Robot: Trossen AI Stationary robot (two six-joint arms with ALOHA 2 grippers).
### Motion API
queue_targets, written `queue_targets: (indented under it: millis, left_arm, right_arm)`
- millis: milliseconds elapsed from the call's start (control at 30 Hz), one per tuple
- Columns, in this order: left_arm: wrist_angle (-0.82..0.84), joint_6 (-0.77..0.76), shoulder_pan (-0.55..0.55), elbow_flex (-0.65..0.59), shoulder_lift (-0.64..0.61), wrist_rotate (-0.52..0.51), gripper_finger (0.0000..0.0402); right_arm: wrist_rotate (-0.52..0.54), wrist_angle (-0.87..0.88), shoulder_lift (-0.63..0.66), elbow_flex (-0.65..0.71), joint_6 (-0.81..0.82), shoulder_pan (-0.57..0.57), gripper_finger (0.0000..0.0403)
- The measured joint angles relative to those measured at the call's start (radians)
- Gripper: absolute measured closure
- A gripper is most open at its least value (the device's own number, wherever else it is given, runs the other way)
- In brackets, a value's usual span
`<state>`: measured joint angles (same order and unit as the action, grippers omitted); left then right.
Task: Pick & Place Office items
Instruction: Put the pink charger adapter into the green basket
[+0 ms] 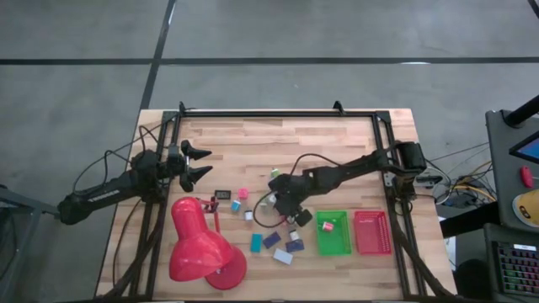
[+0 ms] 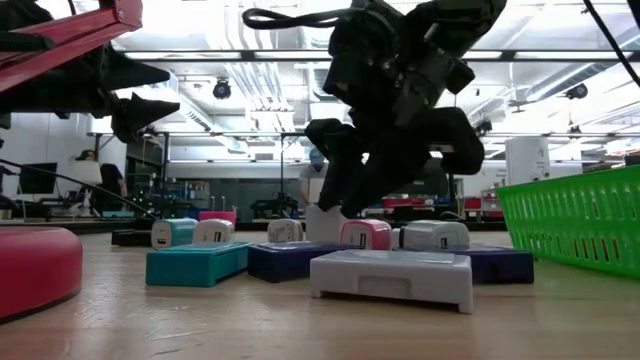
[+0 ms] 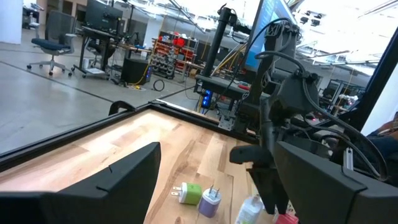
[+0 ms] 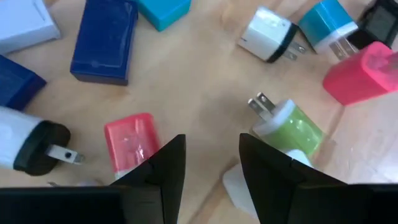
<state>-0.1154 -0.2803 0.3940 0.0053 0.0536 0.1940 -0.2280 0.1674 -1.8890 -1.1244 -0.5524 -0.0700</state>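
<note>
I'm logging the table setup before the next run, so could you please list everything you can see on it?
Desk lamp: one, red, standing at the table's front left.
Green tray: one, front right, a small pink item inside.
Red tray: one, just right of the green tray.
Plug adapters: several; green, pink, white, teal; mid-table.
Flat blocks: several; white, dark blue, teal; front centre.
Left gripper: open, hovering at the table's left, behind the lamp.
Right gripper: empty, fingers apart, low over the adapters.
</note>
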Motion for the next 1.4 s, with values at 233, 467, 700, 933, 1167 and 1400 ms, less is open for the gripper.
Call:
queue_targets:
  millis: [233,467,700,933,1167,1400]
  left_arm:
    - [0.0,0.0,0.0,0.0,0.0,0.0,0.0082]
    - [0.0,0.0,0.0,0.0,0.0,0.0,0.0082]
    - [0.0,0.0,0.0,0.0,0.0,0.0,0.0082]
    - [0.0,0.0,0.0,0.0,0.0,0.0,0.0082]
    - [0.0,0.0,0.0,0.0,0.0,0.0,0.0082]
    - [0.0,0.0,0.0,0.0,0.0,0.0,0.0082]
  right_arm:
    - [-0.019,0.001,0.0,0.003,-0.004,-0.005,0.0259]
    - [-0.038,0.016,0.002,0.006,-0.045,-0.006,0.0263]
    - [-0.042,0.016,0.002,0.017,-0.11,-0.007,0.0213]
    - [-0.039,-0.021,0.002,0.018,-0.115,-0.008,0.0157]
    - [-0.034,-0.016,0.007,0.005,-0.121,-0.008,0.0141]
    - [-0.036,0.013,0.044,0.001,-0.121,-0.009,0.0148]
